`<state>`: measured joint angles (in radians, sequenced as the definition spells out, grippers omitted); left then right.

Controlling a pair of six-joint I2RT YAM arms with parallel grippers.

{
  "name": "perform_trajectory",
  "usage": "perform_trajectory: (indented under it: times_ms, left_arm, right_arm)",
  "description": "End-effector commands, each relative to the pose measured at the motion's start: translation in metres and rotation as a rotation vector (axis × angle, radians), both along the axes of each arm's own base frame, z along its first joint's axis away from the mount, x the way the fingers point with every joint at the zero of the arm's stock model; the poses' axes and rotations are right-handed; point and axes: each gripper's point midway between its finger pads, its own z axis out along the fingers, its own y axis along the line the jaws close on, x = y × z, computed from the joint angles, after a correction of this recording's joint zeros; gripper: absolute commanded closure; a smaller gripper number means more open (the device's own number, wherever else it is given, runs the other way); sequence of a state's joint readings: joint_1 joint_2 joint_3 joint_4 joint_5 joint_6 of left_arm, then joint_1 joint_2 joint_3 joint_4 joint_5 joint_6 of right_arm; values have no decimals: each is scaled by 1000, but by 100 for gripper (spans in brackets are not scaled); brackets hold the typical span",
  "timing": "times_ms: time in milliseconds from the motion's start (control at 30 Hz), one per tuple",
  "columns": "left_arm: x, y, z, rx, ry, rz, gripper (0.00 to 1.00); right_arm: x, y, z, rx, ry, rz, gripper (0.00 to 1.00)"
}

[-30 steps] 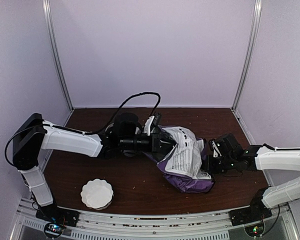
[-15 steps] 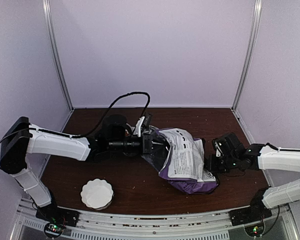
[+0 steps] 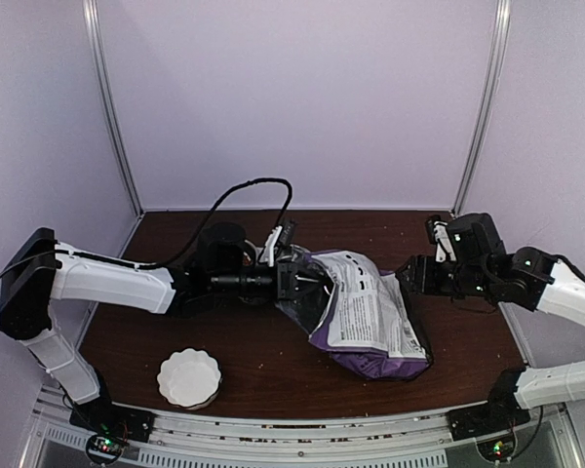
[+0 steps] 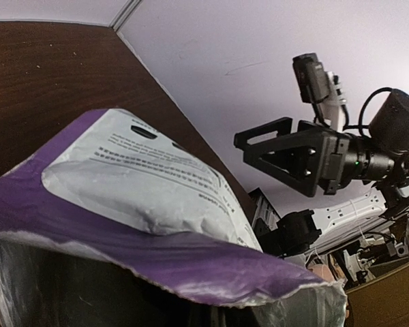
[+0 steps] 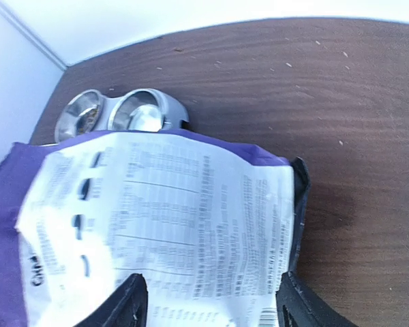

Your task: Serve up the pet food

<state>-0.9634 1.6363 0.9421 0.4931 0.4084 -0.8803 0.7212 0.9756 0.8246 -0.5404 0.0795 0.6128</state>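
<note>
From above, the left gripper (image 3: 294,283) is at the open mouth of the purple and white bag (image 3: 370,312). It is pinched tight on the edge of the bag. The bag lies on the brown table (image 3: 468,351), between the two arms. The right gripper (image 3: 412,276) is just beside the other end of the bag. A small white bowl (image 3: 188,378) sits near the front, well apart from the bag.

From the left wrist, the bag (image 4: 157,197) is very close and its inside is dark. I cannot tell where the pet food is. The right gripper (image 4: 249,151) is up over the far end with its jaws wide apart, and it holds nothing.

From the right wrist, the two black fingers (image 5: 129,303) stand wide apart over the bag (image 5: 170,225). They grip nothing. Two shiny metal bowls (image 5: 123,112) sit just behind the bag.
</note>
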Motion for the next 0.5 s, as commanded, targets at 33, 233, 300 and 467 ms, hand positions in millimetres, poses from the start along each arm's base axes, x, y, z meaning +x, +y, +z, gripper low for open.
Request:
perform_trajectory:
  times_ms: [33,233,300,467]
  left_arm:
    - [-10,-1,74,-187,-155,-45,100]
    - [-10,-2,72,-171,-159,-47,100]
    - [-9,-2,71,-167,-157,-45,100]
    - [-9,-2,71,-160,-159,-45,100]
  right_arm:
    - [-10,34,59,-2,-148,111,34]
    - [-20,87,79,-9,-203,240,33]
    - [-22,102,76,-27,-197,270,33]
    - [-27,128,71,-74,-196,308,33]
